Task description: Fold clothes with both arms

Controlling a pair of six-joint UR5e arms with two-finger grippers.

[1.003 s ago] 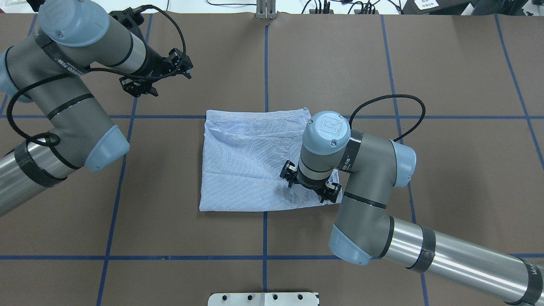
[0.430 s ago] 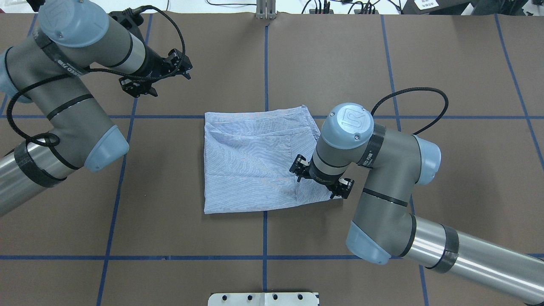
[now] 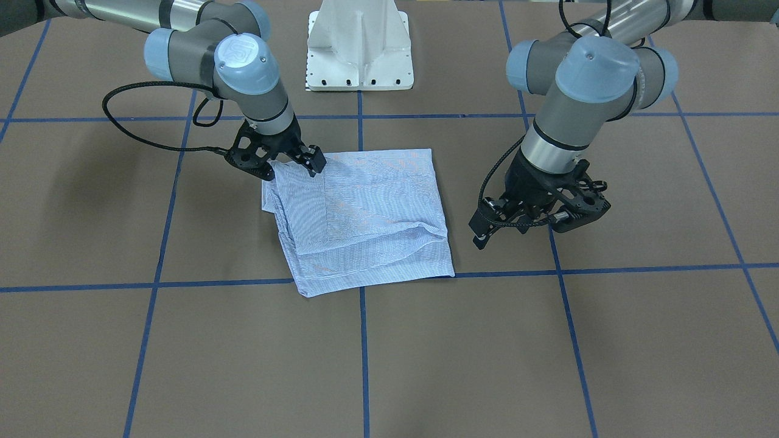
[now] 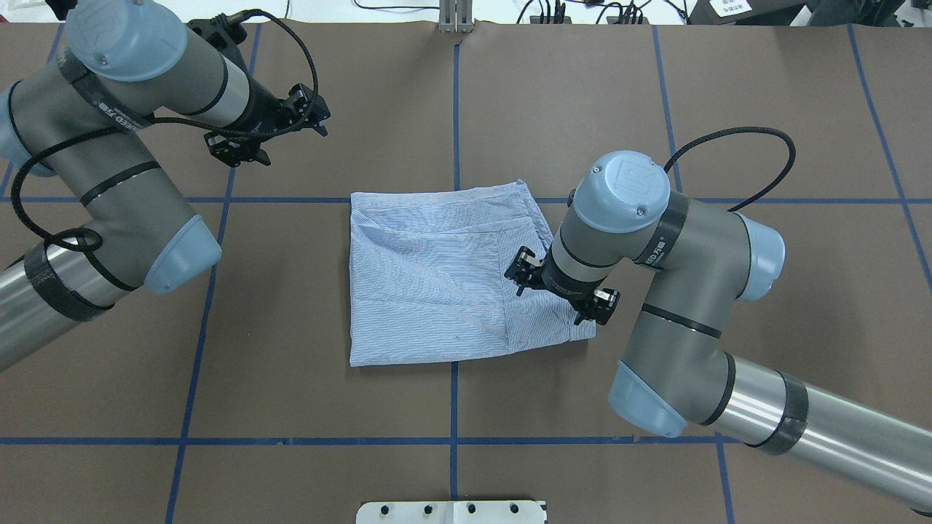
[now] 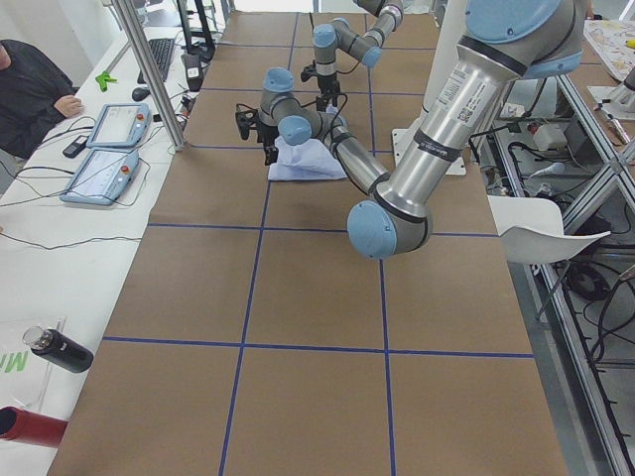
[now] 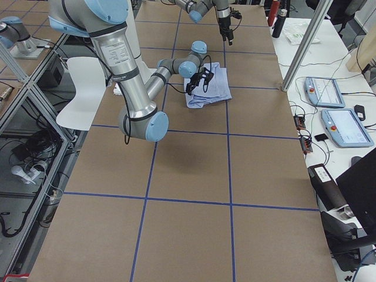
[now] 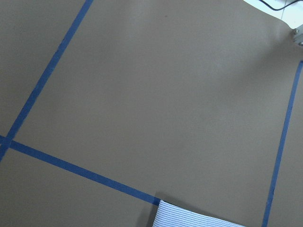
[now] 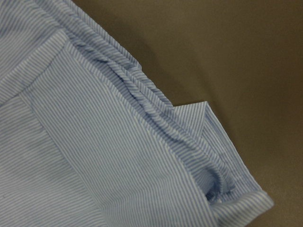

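Striped shirt (image 4: 429, 284): folded square, flat at mid counter (image 4: 291, 364).
Right end effector (image 4: 562, 291): above the shirt's right edge; open, holding nothing.
Left end effector (image 3: 529, 222): spread, well apart from the shirt.

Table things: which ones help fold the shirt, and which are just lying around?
For the job: striped shirt, right gripper, left gripper.

Just lying about: white base, control tablets on the side bench, black bottle.
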